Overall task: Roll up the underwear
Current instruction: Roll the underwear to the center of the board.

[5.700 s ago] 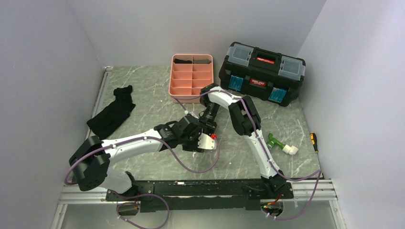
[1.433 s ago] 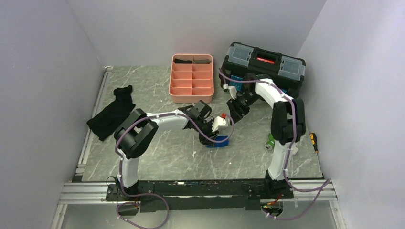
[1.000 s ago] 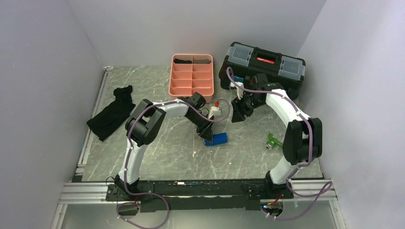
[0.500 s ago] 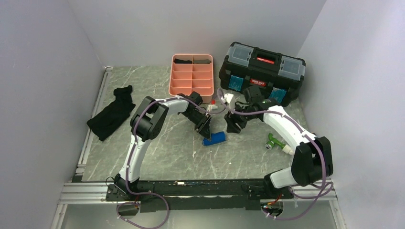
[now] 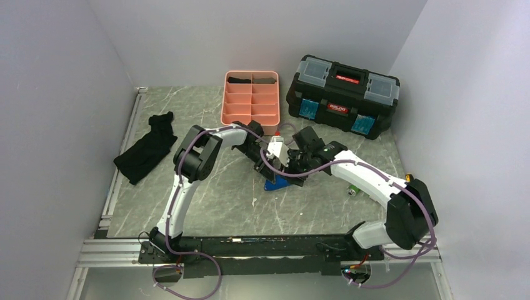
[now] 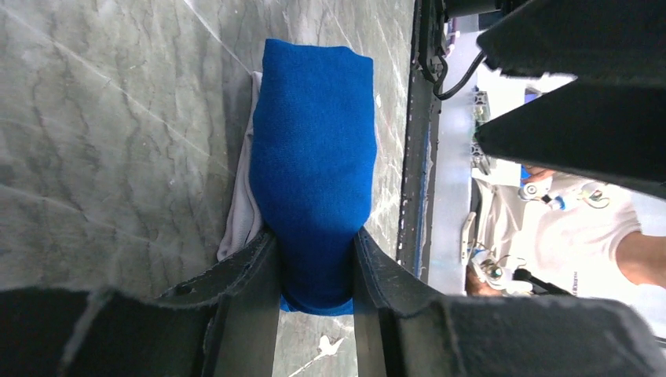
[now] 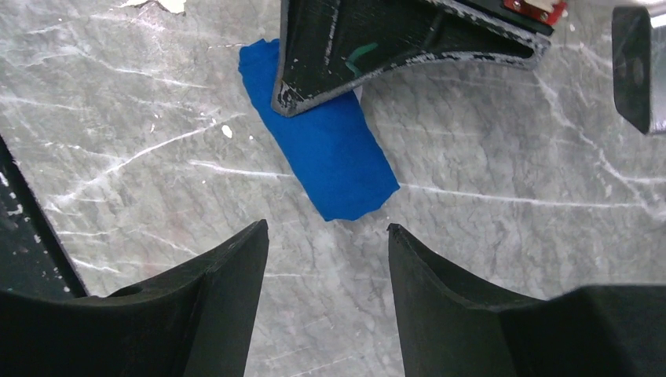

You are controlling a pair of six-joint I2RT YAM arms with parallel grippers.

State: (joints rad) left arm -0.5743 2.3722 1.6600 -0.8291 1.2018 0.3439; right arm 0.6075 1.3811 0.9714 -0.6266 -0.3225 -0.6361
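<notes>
Two sets of fingers are working the underwear [image 6: 314,141], which lies on the bench [image 5: 206,200] at mid-table, in front of the pink tray [image 5: 250,100]. Your left fingers [image 6: 251,275] are clamped on one short end of it, squeezing the cloth in at the waist. Your right fingers [image 7: 228,290] stand apart above the bare bench just beside the free end, touching nothing.

By the look of it, the rolling is mostly done and you are at the tidying or securing stage. The next move probably calls for bringing the right fingers over the free end, straddling its width and closing gently. The left grip has to hold meanwhile so the bundle does not spring loose or skid on the smooth surface.

The garment is a bright-blue oblong, compact and flattened, softly rounded at its far end. A sliver of white cloth peeps out along one long edge near the clamped end, so that layer may want tucking in.
</notes>
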